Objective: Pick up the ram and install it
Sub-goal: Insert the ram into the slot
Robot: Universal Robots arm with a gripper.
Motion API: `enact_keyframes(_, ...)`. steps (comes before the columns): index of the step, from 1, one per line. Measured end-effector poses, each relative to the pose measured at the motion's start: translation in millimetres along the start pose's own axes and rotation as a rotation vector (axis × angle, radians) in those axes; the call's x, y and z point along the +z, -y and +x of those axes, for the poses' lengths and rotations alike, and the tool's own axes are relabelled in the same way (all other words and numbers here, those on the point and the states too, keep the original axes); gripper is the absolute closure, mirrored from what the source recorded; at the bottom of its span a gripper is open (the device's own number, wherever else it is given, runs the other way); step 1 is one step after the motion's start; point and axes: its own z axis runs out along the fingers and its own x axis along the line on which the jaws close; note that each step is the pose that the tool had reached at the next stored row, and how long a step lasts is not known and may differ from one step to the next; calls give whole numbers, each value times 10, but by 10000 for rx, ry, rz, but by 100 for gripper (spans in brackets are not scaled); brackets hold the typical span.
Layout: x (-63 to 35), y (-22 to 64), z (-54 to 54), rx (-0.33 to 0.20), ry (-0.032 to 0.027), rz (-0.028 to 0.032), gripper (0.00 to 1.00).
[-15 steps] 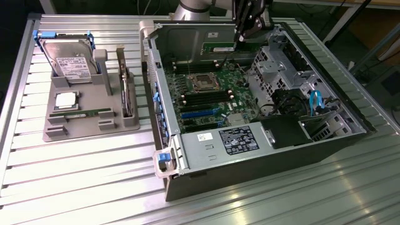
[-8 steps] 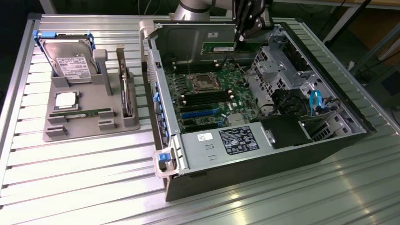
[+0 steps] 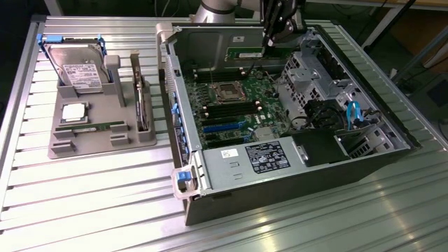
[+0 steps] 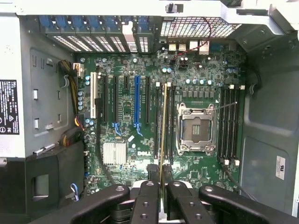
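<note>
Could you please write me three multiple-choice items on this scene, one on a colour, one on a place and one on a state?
1. What colour are the rails on the hard drive?
A. Red. B. Blue. C. Green.
2. Where is the ram?
A. Over the motherboard, inside the case. B. On the hard drive. C. Outside the case.
3. How is the gripper?
A. Open and empty. B. Shut on the hard drive. C. Shut on the ram.

Answers: 1 B, both rails are blue; 2 A, the stick hangs above the board; 3 C, the fingers clamp the stick.
</note>
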Motion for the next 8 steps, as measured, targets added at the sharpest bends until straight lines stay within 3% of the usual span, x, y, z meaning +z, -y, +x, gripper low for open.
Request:
enact_keyframes(3, 20, 0, -1, -1, 2, 8, 87)
enact_keyframes(8, 260, -5, -3, 0, 0, -12, 87)
